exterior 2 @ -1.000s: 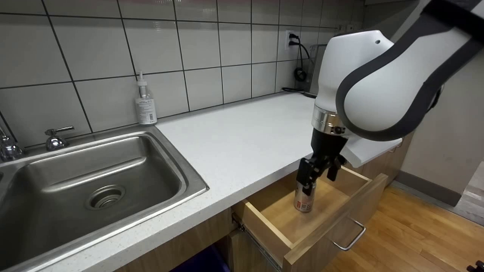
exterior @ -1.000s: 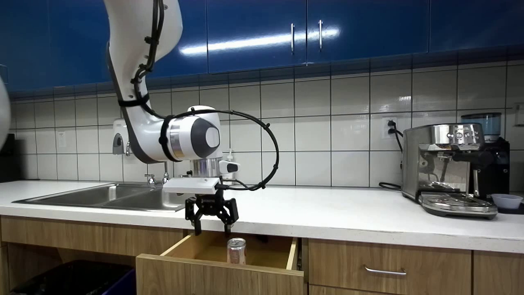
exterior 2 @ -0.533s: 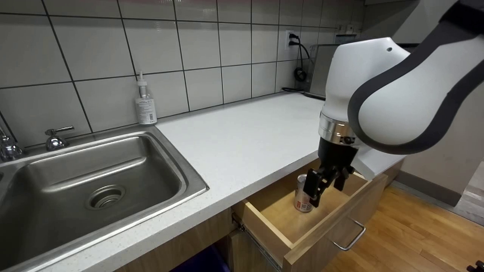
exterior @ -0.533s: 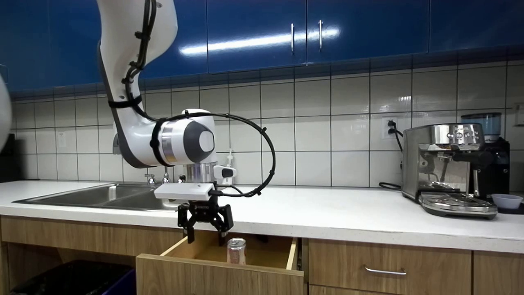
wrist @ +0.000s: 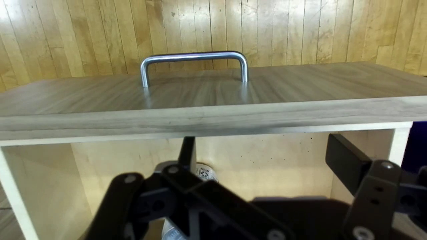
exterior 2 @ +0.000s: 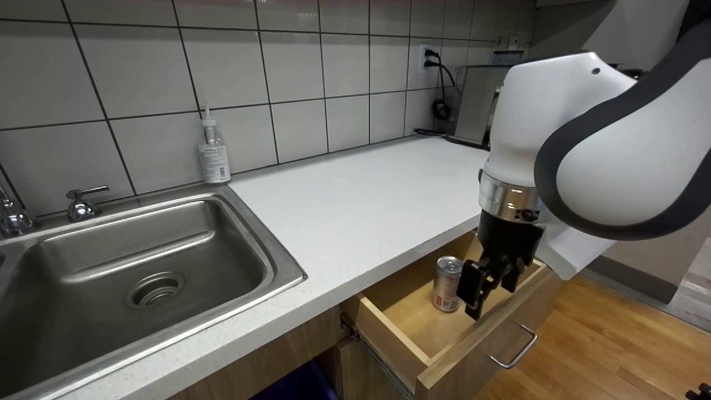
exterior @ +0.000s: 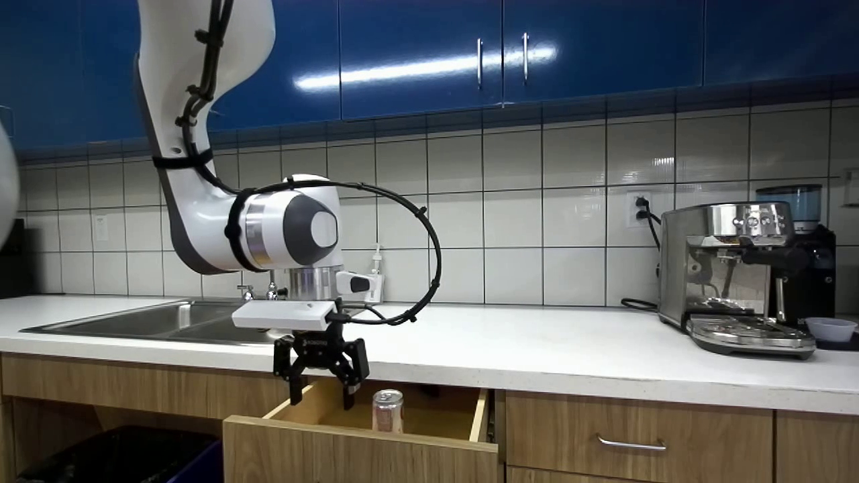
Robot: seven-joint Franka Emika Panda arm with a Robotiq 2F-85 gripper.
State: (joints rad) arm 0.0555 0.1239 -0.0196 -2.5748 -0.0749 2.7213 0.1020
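Observation:
My gripper (exterior: 322, 397) is open and empty, pointing down over the open wooden drawer (exterior: 362, 456). In an exterior view the gripper (exterior 2: 493, 300) hangs between the can and the drawer front. A silver can with red print (exterior 2: 446, 289) stands upright on the drawer floor; it also shows in an exterior view (exterior: 388, 414). The can is beside the gripper, not between its fingers. In the wrist view the fingers (wrist: 263, 150) are wide apart, and the left finger hides most of the can (wrist: 205, 171). The drawer's metal handle (wrist: 196, 57) shows beyond the drawer front.
The white counter (exterior 2: 355, 205) overhangs the drawer's back. A steel sink (exterior 2: 289, 269) and soap bottle (exterior 2: 214, 161) are beside it. A coffee machine (exterior: 728, 275), grinder (exterior: 809, 268) and bowl (exterior: 831, 329) stand on the counter. A dark bin (exterior: 121, 446) is below. Blue cabinets (exterior: 416, 60) hang above.
The gripper has moved away from the can, down and toward the drawer front and the sink side. It stays open. The can and drawer have not moved.

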